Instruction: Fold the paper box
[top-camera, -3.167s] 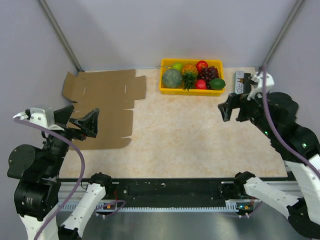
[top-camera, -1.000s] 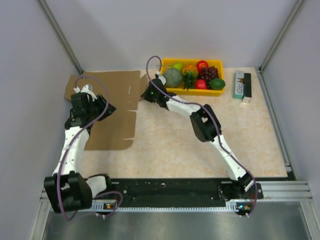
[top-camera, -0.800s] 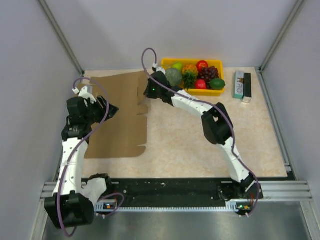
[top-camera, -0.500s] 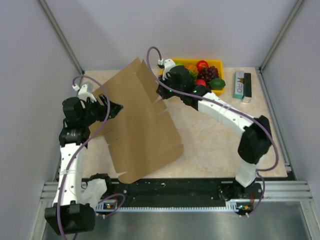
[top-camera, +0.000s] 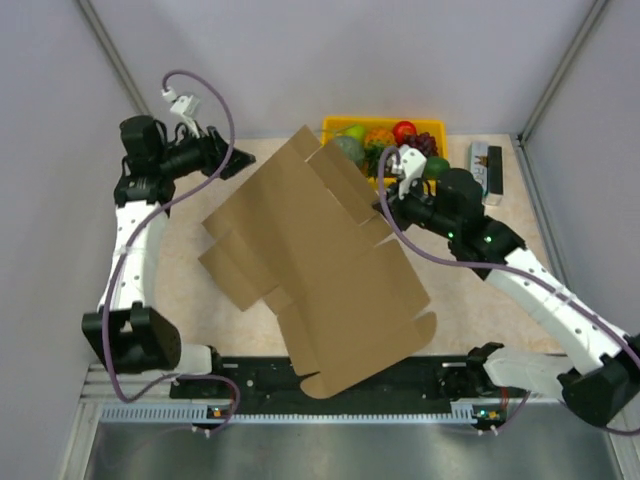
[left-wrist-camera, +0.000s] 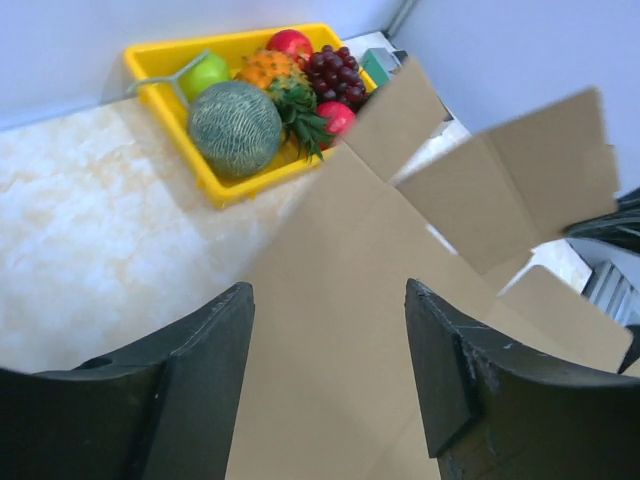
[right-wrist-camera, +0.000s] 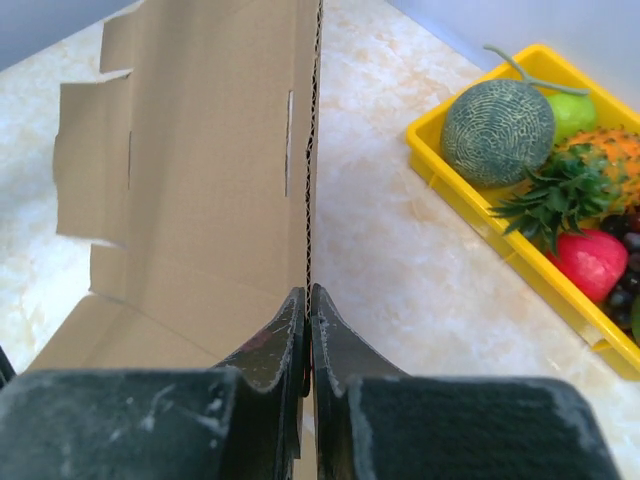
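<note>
Top view, box: brown die-cut box (top-camera: 320, 270), unfolded, held off the table (top-camera: 230, 330) and tilted; it spans the middle from beside the tray to the near edge.
Top view, right gripper: the right gripper (top-camera: 386, 206) meets the box's right edge, towards its far end.
Top view, left gripper: the left gripper (top-camera: 238, 162) is raised at the far left, pointing at the box's far-left edge, near it but apart.
Top view, tray: the yellow tray (top-camera: 432, 124) of fruit sits at the back, its left part hidden by the box.
Top view, carton: a small carton (top-camera: 487, 170) lies just right of the tray.
Left wrist, fingers: the fingers (left-wrist-camera: 200, 380) stand apart with nothing between them.
Left wrist, box: the box lies beyond the fingertips, its flaps reaching up towards the tray.
Left wrist, melon: a melon (left-wrist-camera: 235, 128) fills the tray's near end.
Right wrist, fingers: the fingers (right-wrist-camera: 270, 350) are pressed together, clamped on the box's thin edge.
Right wrist, box: the box runs away from the grip edge-on, its flaps spreading left.
Right wrist, tray: the tray is on the table to the right, clear of the box.
</note>
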